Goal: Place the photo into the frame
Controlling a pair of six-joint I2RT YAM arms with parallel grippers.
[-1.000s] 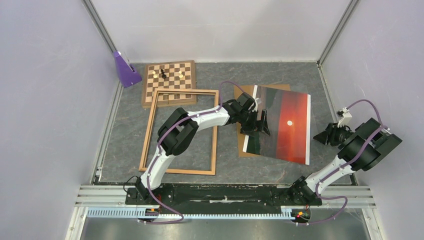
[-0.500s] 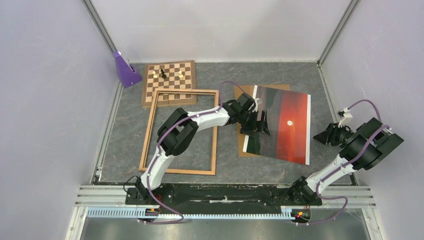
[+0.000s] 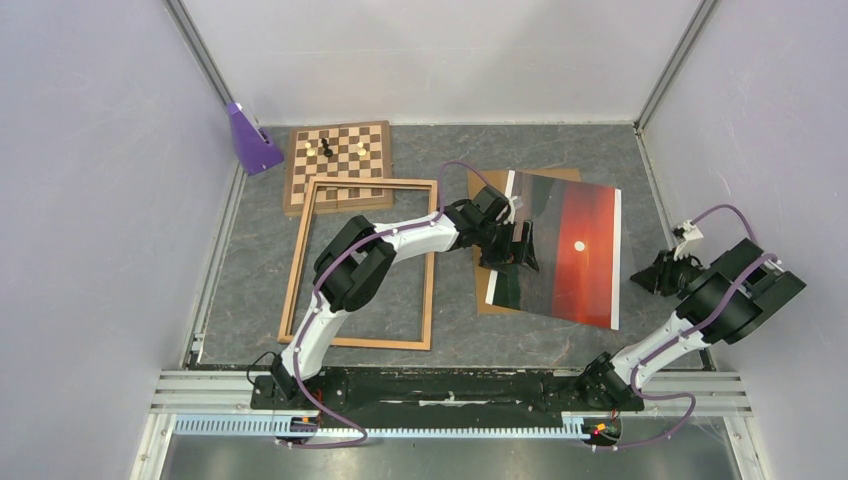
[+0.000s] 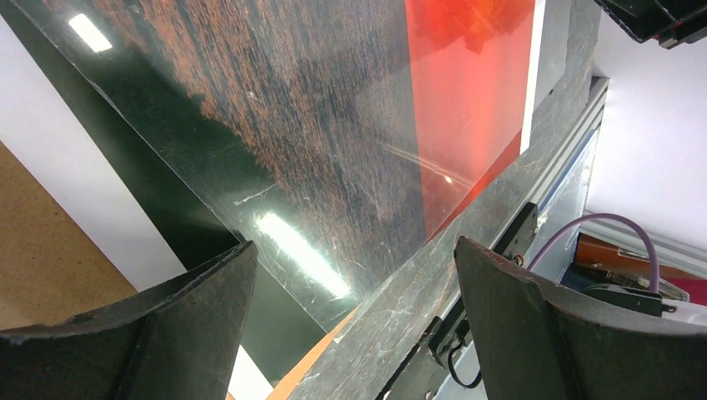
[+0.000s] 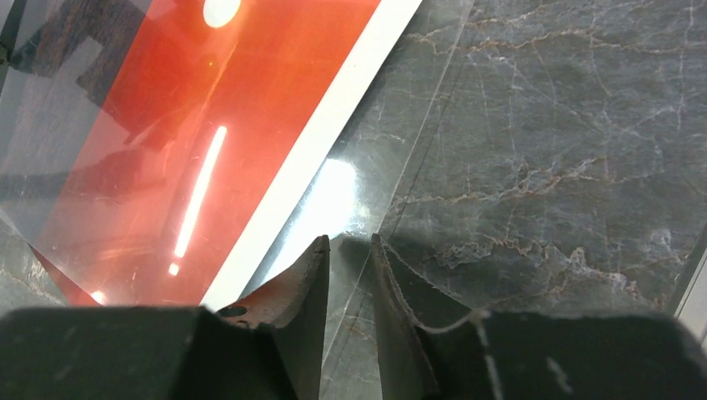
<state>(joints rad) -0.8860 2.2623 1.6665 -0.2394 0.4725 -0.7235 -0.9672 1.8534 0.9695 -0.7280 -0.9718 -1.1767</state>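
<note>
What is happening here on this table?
The left gripper, jaws wide open, hovers over the dark left edge of the photo, which lies face up on a brown backing board. The right gripper, jaws nearly together, sits beside the photo's right edge. The frame lies empty on the table, left of the photo.

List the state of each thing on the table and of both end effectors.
frame, flat, wood side up, empty.
photo, face up, outside the frame.
left end effector, open above the photo.
right end effector, jaws nearly together; grip unclear.
chessboard, flat, near edge under the frame.
</note>
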